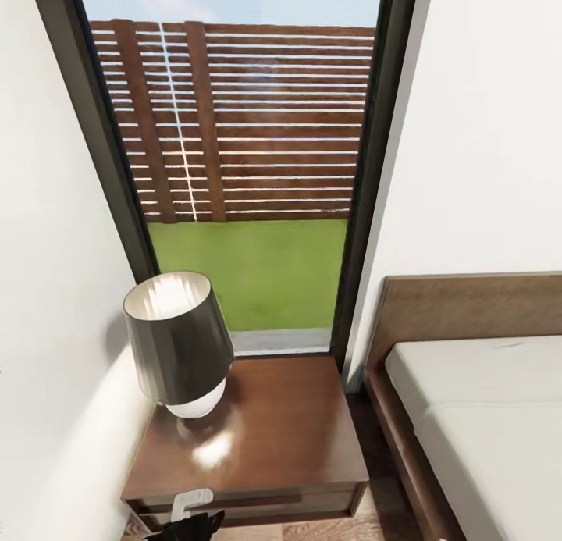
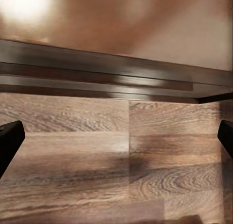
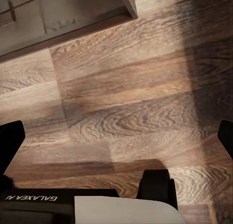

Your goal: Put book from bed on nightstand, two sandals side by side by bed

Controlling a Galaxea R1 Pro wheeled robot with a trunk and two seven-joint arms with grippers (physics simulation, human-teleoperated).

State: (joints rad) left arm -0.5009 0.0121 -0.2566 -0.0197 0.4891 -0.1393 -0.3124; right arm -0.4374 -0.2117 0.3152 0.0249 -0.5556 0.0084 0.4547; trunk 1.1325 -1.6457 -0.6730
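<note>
Nearest the head camera, a bit of the left arm (image 1: 190,517) is poking up at the bottom edge, white and black, just in front of the nightstand (image 1: 273,439). That nightstand is sitting in the corner between the left wall (image 1: 47,291) and the bed (image 1: 484,432), its glossy top bare apart from a lamp (image 1: 178,342) standing at its back left corner, dark shade over a white base. A narrow strip of floor (image 1: 378,486) is separating nightstand and bed. Only the bed's head end is showing: off-white mattress, brown headboard against the right wall. Behind the nightstand a tall window (image 1: 250,174) is looking out on grass and a slatted fence.

The left hand (image 2: 116,136) is hanging open over the plank floor (image 2: 97,170), black fingertips (image 2: 9,139) spread wide, facing the nightstand's front edge (image 2: 111,73). The right hand (image 3: 116,141) is likewise open and empty above the floor (image 3: 136,98), fingertips (image 3: 9,141) far apart.
</note>
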